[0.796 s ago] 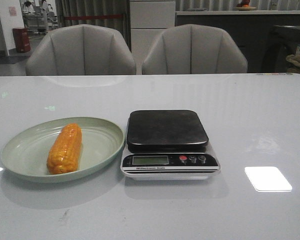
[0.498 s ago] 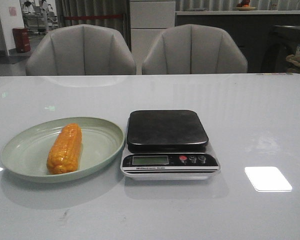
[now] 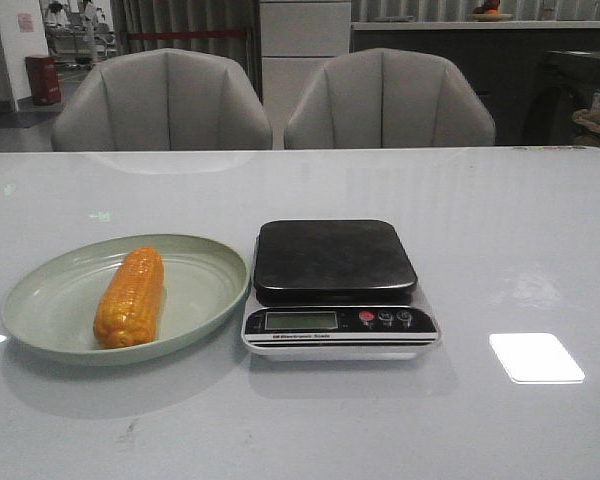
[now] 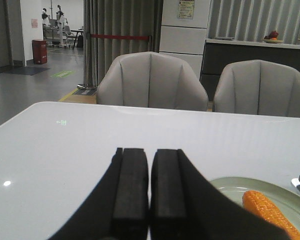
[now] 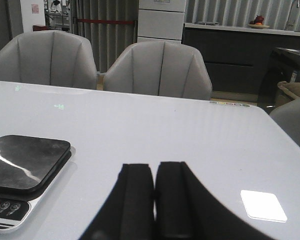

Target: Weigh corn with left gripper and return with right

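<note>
The corn (image 3: 130, 297), an orange-yellow cob, lies lengthwise on a pale green plate (image 3: 202, 268) at the left of the table. A tip of the corn (image 4: 267, 212) and the plate's rim (image 4: 250, 183) show in the left wrist view. The scale (image 3: 335, 287) stands right of the plate, its black platform bare; its corner (image 5: 25, 160) shows in the right wrist view. My left gripper (image 4: 149, 152) is slightly open and empty, hovering short of the plate. Over bare table right of the scale, my right gripper (image 5: 155, 166) is partly open and empty. Neither gripper appears in the front view.
Two grey chairs (image 3: 163, 100) (image 3: 388, 98) stand behind the table's far edge. A bright patch of reflected light (image 3: 536, 357) lies on the white tabletop right of the scale. The scale's display and buttons (image 3: 382, 318) face the front.
</note>
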Motion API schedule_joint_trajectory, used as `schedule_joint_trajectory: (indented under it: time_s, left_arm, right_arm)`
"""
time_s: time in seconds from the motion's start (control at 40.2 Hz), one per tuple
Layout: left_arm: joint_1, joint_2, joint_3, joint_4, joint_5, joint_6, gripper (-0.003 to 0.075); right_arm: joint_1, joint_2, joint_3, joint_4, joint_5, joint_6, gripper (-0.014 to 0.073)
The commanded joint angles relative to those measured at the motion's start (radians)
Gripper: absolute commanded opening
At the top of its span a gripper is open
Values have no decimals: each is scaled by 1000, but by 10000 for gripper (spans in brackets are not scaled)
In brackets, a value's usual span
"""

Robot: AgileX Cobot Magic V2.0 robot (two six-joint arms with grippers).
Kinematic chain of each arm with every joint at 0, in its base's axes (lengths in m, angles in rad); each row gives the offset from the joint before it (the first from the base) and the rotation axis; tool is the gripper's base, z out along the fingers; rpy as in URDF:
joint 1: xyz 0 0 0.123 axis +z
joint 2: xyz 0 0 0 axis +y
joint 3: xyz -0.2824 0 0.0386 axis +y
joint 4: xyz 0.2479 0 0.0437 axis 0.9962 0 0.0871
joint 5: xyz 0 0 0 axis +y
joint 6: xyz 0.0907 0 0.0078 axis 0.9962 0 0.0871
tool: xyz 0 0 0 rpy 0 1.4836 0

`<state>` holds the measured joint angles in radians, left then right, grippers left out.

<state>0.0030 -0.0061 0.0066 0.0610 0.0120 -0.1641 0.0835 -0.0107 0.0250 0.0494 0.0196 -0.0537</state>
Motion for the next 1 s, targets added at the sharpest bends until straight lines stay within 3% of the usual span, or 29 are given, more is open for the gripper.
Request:
schedule_joint_trajectory:
  time_s: [0.0, 0.1, 0.224, 0.672, 0.97]
  left_arm:
    - [0, -20, 0, -6, -123, 1, 120]
    - [0, -20, -4, -6, -206, 1, 120]
    - [0, -13, -59, -6, -200, 1, 120]
    - [0, 251, -445, -11, 216, 1, 120]
    - [-8, 336, -448, -27, 237, 1, 120]
  right_arm:
    - [-8, -18, 5, -15, -85, -8, 178]
    - [-8, -18, 5, -15, -85, -8, 178]
    - [-8, -18, 5, -15, -85, -8, 178]
    - [-8, -18, 5, -15, -85, -8, 178]
    - [-8, -18, 5, -15, -85, -8, 178]
